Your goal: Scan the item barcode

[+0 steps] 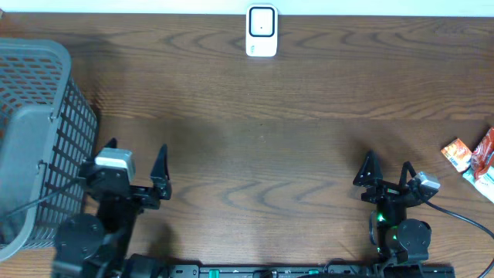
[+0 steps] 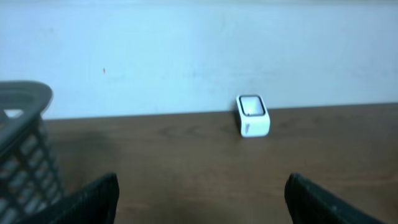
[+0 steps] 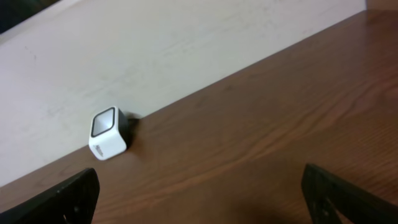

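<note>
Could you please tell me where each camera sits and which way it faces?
Overhead: above the table, looking straight down; both arms at the near edge, left fingers and right fingers open.
Left wrist: on the left arm, facing the far wall; its fingers at bottom corners.
Right wrist: on the right arm, facing that wall; its fingers likewise.
Shared: all three show the white scanner.

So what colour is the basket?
The basket is grey, clearest from overhead.
</note>
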Motion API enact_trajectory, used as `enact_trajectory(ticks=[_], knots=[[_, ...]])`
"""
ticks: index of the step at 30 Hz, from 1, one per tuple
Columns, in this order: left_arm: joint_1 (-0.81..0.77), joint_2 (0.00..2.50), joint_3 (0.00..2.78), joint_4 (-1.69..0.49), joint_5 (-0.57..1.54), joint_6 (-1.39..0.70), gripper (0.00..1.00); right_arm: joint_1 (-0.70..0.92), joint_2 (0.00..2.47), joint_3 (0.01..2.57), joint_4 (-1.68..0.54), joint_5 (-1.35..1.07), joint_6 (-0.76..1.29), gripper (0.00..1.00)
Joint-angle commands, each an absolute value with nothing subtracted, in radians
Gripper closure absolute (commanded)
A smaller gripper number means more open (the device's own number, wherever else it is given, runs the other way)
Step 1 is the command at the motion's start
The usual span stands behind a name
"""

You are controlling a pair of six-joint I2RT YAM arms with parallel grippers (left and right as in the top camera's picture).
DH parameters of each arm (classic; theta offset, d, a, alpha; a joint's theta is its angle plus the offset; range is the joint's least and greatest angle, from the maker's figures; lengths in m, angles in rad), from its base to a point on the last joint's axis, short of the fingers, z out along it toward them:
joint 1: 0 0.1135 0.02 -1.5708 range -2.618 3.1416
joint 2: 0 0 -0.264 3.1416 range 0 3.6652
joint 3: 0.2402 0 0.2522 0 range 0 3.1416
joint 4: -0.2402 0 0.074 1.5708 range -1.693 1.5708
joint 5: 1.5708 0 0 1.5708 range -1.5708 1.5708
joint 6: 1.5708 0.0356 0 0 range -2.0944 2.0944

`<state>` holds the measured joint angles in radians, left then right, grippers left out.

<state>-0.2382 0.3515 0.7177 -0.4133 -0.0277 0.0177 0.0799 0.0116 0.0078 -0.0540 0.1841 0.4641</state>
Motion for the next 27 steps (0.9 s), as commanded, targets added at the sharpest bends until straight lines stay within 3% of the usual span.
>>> enact_trajectory(ticks=[1,11,27], knots=[[-0.186,0.261,0.533,-0.332,0.033,0.003,0.14,0.086,0.005,0.006,-0.056,0.19,0.474,0.01],[-0.132,0.077,0.136,0.005,0.033,0.003,0.14,0.086,0.005,0.006,-0.056,0.19,0.474,0.01],[-0.099,0.002,0.004,-0.07,-0.046,0.006,0.14,0.086,0.005,0.006,-0.056,0.19,0.474,0.01]])
